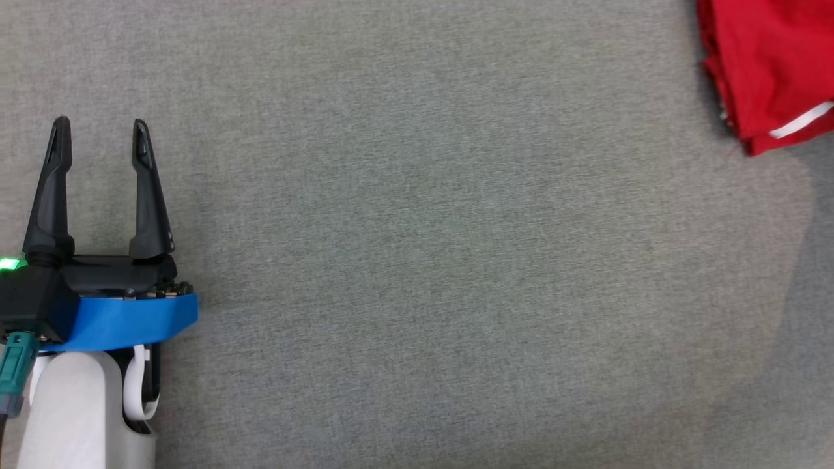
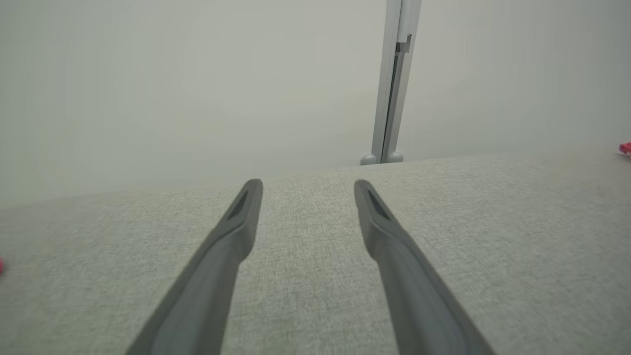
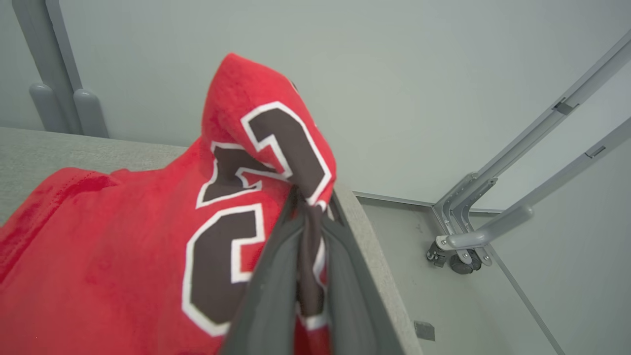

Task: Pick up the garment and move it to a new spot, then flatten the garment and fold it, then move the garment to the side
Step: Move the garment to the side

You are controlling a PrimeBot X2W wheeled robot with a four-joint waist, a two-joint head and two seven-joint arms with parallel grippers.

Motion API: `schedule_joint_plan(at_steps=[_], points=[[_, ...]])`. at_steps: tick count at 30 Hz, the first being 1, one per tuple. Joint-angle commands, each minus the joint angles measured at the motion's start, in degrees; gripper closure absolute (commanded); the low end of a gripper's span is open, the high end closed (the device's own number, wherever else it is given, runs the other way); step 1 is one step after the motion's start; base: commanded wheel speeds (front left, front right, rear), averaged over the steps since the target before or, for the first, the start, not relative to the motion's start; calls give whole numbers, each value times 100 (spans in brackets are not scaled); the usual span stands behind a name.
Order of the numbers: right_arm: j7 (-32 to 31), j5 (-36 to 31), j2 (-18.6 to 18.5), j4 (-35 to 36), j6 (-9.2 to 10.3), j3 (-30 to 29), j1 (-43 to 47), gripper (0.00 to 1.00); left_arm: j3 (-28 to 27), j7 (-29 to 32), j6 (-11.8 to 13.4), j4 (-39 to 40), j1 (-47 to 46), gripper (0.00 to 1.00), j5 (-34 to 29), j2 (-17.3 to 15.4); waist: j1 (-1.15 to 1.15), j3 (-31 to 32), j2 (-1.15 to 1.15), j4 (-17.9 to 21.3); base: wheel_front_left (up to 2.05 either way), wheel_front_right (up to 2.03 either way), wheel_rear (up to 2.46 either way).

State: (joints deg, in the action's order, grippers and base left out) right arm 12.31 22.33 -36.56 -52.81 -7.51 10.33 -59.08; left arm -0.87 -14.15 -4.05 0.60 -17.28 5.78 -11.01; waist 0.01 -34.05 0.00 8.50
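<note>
The garment (image 1: 769,65) is red, with dark white-edged numerals, and lies folded at the far right of the grey cloth-covered table (image 1: 417,260). In the right wrist view my right gripper (image 3: 308,204) is shut on a lifted fold of the garment (image 3: 123,246), which peaks above the fingertips close to the table's edge. My left gripper (image 1: 101,133) stands open at the lower left of the head view with nothing between its fingers (image 2: 236,222), low over bare table, far from the garment.
A pale wall with a grey upright post (image 2: 392,84) stands behind the table. Past the table's edge by the garment is the floor with a wheeled grey metal frame (image 3: 473,231). A small red speck (image 2: 625,148) shows at the right edge of the left wrist view.
</note>
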Motion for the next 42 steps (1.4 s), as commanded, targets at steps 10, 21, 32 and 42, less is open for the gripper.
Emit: schedule_joint_plan(at_steps=[10, 21, 32, 42], points=[[160, -153, -129, -968, 3, -200, -726, 0, 20, 82, 91, 265, -33, 0, 36, -73, -1, -195, 0, -201, 0, 0, 0], [288, -856, 32, -414, 3, -708, -392, 0, -28, -20, 159, -57, 118, 0, 187, 16, -1, 292, 0, -234, 0, 0, 0], [289, -1234, 1109, 1500, 3, -750, 1027, 0, -182, -100, 235, -490, 712, 0, 376, 151, -1, 1373, 0, -261, 0, 0, 0], [290, -1043, 1794, 2260, 3, -67, 2054, 0, -214, -108, 220, -758, 1169, 0, 441, 275, -1, 2129, 0, -343, 0, 0, 0]])
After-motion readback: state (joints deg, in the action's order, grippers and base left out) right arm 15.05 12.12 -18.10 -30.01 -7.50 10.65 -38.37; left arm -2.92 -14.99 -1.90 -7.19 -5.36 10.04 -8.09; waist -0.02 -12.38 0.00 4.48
